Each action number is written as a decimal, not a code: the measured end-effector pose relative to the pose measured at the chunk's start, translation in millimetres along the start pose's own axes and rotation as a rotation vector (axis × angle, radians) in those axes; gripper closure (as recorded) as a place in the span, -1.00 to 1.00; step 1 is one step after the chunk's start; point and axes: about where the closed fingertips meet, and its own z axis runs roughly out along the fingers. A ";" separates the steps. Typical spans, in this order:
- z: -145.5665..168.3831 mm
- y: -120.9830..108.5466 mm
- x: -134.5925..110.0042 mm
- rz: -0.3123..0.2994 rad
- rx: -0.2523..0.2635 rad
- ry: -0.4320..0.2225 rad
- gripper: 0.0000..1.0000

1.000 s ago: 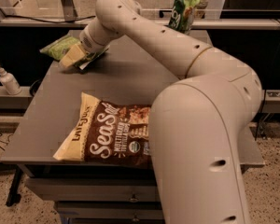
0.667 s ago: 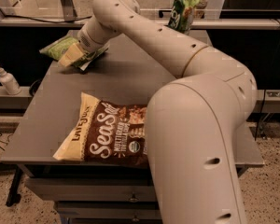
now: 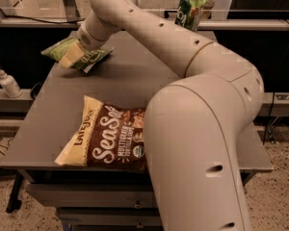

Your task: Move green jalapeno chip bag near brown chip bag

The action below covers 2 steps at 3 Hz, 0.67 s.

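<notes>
The green jalapeno chip bag [image 3: 95, 57] lies at the far left corner of the grey table [image 3: 130, 83]. My gripper [image 3: 70, 57] is down on the middle of this bag and covers part of it. The bag's light-green ends show on both sides of the gripper. The brown chip bag [image 3: 106, 141] with white "Sea Salt" script lies flat at the table's near edge, well in front of the green bag. My arm [image 3: 197, 143] hides its right end.
A taller, darker green pouch [image 3: 190, 6] stands at the back right of the table. A white pump bottle [image 3: 8, 83] stands on a ledge left of the table. The arm's elbow fills the right foreground.
The arm and the gripper have shifted slightly to the left over the green bag. The brown bag has not moved.
</notes>
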 end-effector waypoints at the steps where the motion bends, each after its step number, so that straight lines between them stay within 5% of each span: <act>1: -8.9 -1.6 3.5 -0.008 0.015 0.031 -0.70; 2: -12.4 -3.7 9.3 -0.004 0.019 0.048 -0.24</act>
